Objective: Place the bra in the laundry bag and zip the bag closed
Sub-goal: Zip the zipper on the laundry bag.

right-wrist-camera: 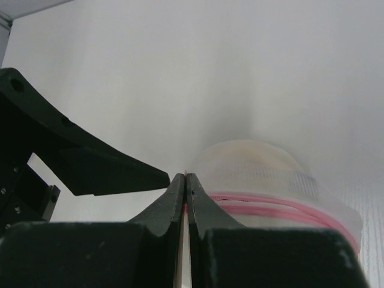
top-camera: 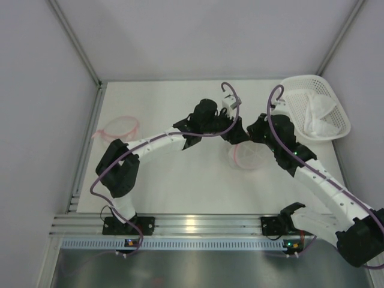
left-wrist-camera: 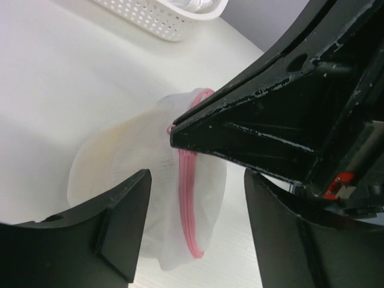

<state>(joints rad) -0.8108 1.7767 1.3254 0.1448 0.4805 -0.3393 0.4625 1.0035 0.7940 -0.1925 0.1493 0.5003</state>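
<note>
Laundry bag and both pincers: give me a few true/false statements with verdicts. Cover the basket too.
1. The right pincer is shut at the pink zipper of the laundry bag. True.
2. The left pincer is clamped on the bag. False: its jaws stand open, one finger on each side of the bag.
3. The white basket sits at the table's far right corner. True.
4. The laundry bag lies inside the basket. False: it hangs from the right pincer over the table, apart from the basket.
</note>
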